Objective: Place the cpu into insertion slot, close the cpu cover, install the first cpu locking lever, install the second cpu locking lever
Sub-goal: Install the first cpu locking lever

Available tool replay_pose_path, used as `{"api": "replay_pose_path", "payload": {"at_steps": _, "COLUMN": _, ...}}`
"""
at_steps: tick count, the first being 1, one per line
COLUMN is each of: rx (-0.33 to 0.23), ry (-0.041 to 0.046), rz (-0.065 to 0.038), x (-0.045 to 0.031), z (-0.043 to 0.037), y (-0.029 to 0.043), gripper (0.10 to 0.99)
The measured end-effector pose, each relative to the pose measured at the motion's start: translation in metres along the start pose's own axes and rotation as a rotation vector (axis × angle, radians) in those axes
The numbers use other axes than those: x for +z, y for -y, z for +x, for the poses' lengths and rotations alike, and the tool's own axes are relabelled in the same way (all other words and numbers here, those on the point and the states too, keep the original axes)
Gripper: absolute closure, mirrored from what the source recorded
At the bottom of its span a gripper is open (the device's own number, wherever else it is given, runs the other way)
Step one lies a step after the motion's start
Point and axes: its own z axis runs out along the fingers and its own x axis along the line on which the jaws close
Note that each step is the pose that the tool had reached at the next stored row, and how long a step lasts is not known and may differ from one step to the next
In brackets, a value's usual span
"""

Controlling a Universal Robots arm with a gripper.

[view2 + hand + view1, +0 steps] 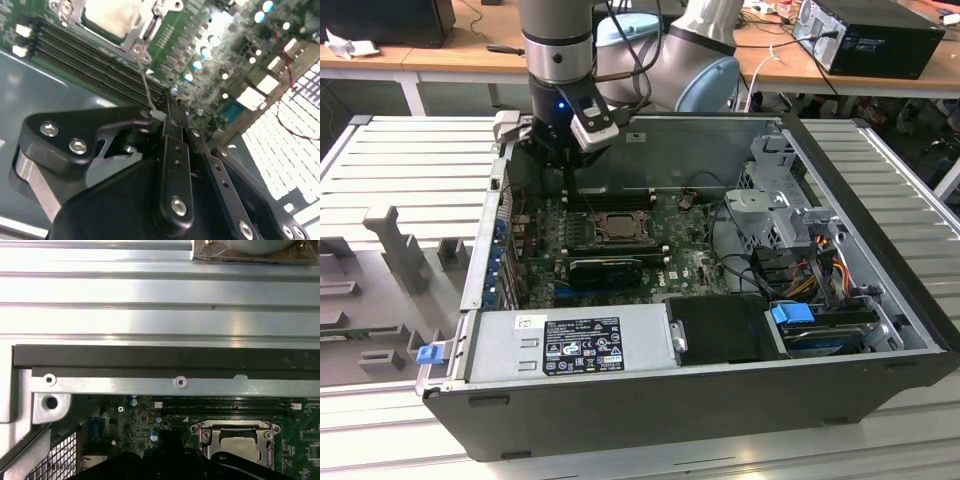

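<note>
- grey power supply (570, 345) along the case's near edge
- blue drive latch (792, 313) near the exterior view's right
- ribbed metal surface (410, 170) underneath

Gripper (563, 160) hangs inside the open case (880, 380), its rear wall (690, 150) close behind; socket (617, 226) lies uncovered from above.

A ribbed grey metal worktable (415, 165) fills the foreground. Beyond it stand wooden desks (460, 45) with white legs. A black desktop computer (870, 35) lies on the desk toward the exterior view's right, among loose cables (765, 15).
</note>
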Motion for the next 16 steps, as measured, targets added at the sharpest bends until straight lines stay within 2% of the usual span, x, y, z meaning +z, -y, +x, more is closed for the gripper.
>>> {"api": "replay_pose_path", "payload": {"at_steps": 3, "rx": -0.002, "ry": -0.0006, "rz": 0.000, "x": 0.0010, "z": -0.0108, "y": -0.0006, "gripper": 0.980}}
{"api": "replay_pose_path", "payload": {"at_steps": 7, "rx": -0.006, "ry": -0.0009, "rz": 0.000, "x": 0.0039, "z": -0.0297, "y": -0.0005, "gripper": 0.980}}
{"api": "replay_pose_path", "payload": {"at_steps": 10, "rx": -0.008, "ry": -0.0013, "rz": 0.000, "x": 0.0078, "z": -0.0526, "y": -0.0002, "gripper": 0.980}}
{"api": "replay_pose_path", "payload": {"at_steps": 11, "rx": -0.007, "ry": -0.0014, "rz": -0.001, "x": 0.0078, "z": -0.0549, "y": -0.0001, "gripper": 0.980}}
{"api": "replay_pose_path", "payload": {"at_steps": 12, "rx": -0.008, "ry": -0.0012, "rz": -0.018, "x": 0.0079, "z": -0.0584, "y": 0.0000, "gripper": 0.980}}
{"api": "replay_pose_path", "payload": {"at_steps": 13, "rx": -0.007, "ry": -0.0009, "rz": -0.041, "x": 0.0083, "z": -0.0587, "y": 0.0004, "gripper": 0.980}}
{"api": "replay_pose_path", "payload": {"at_steps": 15, "rx": -0.008, "ry": 0.0045, "rz": -0.040, "x": 0.0105, "z": -0.0587, "y": 0.0009, "gripper": 0.980}}
{"api": "replay_pose_path", "payload": {"at_steps": 16, "rx": -0.008, "ry": 0.0046, "rz": -0.040, "x": 0.0141, "z": -0.0592, "y": 0.0011, "gripper": 0.980}}
